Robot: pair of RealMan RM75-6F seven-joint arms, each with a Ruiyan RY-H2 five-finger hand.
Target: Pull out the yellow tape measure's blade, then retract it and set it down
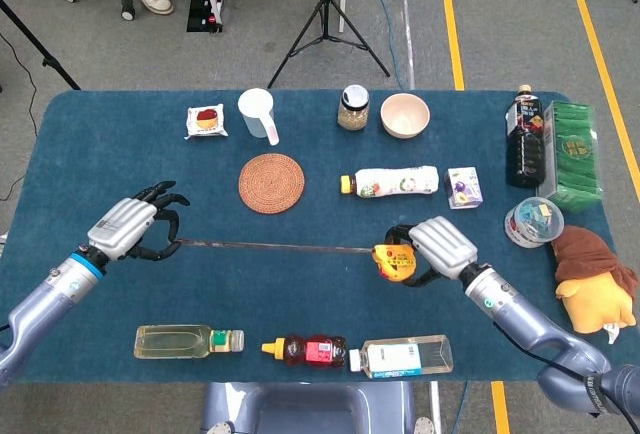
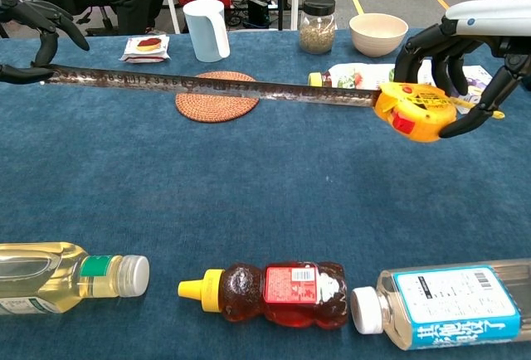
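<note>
My right hand (image 1: 440, 246) (image 2: 465, 53) grips the yellow tape measure (image 1: 394, 261) (image 2: 413, 109) well above the blue table, right of centre. Its long blade (image 1: 275, 247) (image 2: 207, 86) is drawn out to the left, nearly level over the cloth. At the far left my left hand (image 1: 135, 231) (image 2: 33, 36) pinches the blade's tip between thumb and a finger, the other fingers spread above it.
Along the near edge lie an oil bottle (image 1: 188, 341), a honey bear bottle (image 1: 305, 351) and a clear bottle (image 1: 405, 355). Behind the blade sit a woven coaster (image 1: 271, 182), white cup (image 1: 257, 114), jar (image 1: 353, 107), bowl (image 1: 404, 114) and a lying white bottle (image 1: 392, 181). Boxes and a plush toy (image 1: 592, 280) crowd the right edge.
</note>
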